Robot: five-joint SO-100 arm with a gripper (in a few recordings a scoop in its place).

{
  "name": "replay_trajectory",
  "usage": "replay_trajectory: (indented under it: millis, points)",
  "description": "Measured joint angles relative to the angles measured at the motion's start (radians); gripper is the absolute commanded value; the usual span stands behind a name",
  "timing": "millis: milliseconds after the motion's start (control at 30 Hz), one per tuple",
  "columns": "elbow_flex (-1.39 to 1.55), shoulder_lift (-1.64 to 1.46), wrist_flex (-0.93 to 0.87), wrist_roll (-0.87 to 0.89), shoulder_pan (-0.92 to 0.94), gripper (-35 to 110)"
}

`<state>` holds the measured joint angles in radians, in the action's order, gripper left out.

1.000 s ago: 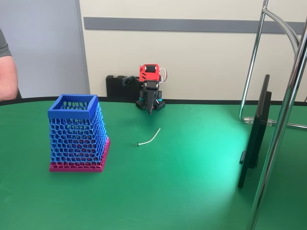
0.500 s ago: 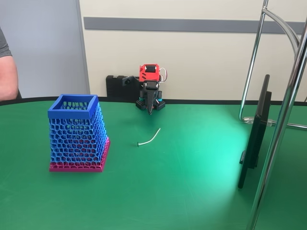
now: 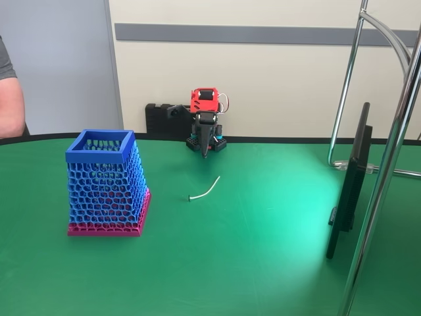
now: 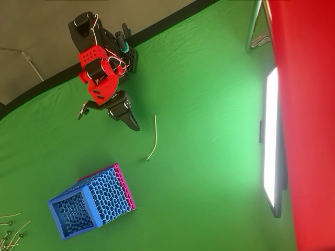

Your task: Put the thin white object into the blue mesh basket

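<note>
The thin white object (image 3: 204, 190) lies, as we see in the fixed view, on the green table (image 3: 250, 263) between the blue mesh basket (image 3: 105, 184) and the gripper (image 3: 206, 153). Overhead, we find the gripper's (image 4: 135, 127) fingers pressed together, holding nothing, just beside the strip (image 4: 153, 138)

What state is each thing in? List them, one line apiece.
thin white object: lying flat on the green table, untouched.
blue mesh basket: upright, opening up, apart from the strip.
gripper: shut, pointing down, holding nothing.
screen: lit.
</note>
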<state>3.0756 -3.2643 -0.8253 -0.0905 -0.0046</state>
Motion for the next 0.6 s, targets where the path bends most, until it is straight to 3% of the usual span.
replay_trajectory:
  millis: [600]
  points:
    - [-0.249,0.439,0.046,-0.008,0.051,2]
